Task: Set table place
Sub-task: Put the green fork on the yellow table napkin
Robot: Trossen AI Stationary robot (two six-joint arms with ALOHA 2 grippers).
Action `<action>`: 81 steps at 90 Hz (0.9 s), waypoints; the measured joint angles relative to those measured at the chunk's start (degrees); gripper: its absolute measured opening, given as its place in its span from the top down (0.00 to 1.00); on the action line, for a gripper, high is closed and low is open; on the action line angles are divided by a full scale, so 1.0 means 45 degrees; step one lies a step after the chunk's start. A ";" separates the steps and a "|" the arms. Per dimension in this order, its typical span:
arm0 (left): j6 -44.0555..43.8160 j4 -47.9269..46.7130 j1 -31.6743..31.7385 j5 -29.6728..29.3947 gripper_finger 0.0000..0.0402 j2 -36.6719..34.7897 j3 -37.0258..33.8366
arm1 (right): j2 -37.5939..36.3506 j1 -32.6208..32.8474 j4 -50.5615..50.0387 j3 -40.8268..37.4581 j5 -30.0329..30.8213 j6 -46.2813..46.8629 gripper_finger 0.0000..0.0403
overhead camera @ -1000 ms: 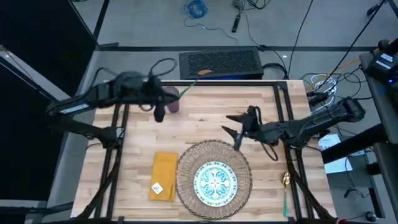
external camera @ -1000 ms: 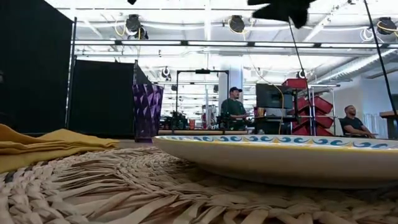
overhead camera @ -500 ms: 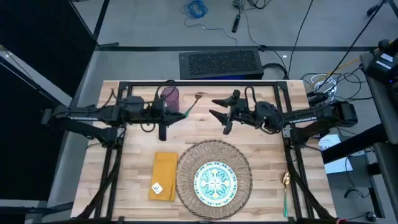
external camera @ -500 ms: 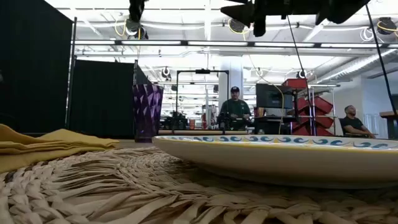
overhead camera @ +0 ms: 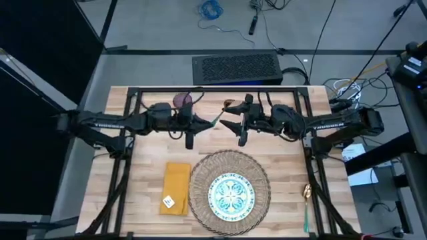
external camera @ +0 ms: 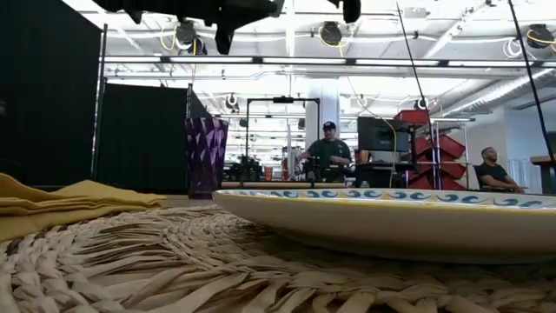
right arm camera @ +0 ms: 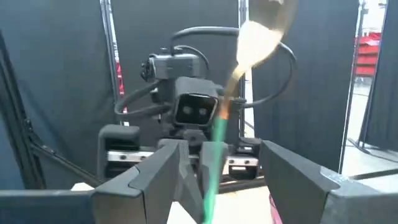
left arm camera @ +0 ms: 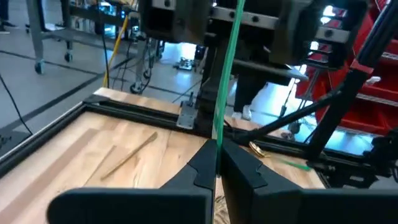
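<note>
Near edge of the table [overhead camera: 143, 143]: round straw mat [overhead camera: 200, 193] with the patterned plate [overhead camera: 231, 195] centred on it. Yellow napkin [overhead camera: 175, 187] lies flat just left of the mat, not quite touching it. At the near right, a spoon [overhead camera: 306, 203] with gold bowl and green handle lies along the table's edge, well apart from the mat.

Mid-table, above the surface: both arms reach in toward the centre and meet. Left gripper [overhead camera: 203, 122] has its fingers pressed together on the green handle of a fork [overhead camera: 220, 115]; in the left wrist view the handle [left arm camera: 225, 68] rises straight up from between the closed fingertips. The fork's gold tines point toward the right arm. Right gripper [overhead camera: 230, 125] is just beside the fork with its fingers [right arm camera: 155, 171] spread apart, the handle standing between them without contact.

Far side: purple tumbler [overhead camera: 183, 101] stands upright behind the left arm, near the far rail.
</note>
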 joint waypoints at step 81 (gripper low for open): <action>-0.0734 0.2397 -0.0010 0.1012 1.00 0.1359 0.0000 | 0.0024 0.0099 -0.0308 0.0050 0.0252 -0.1007 0.98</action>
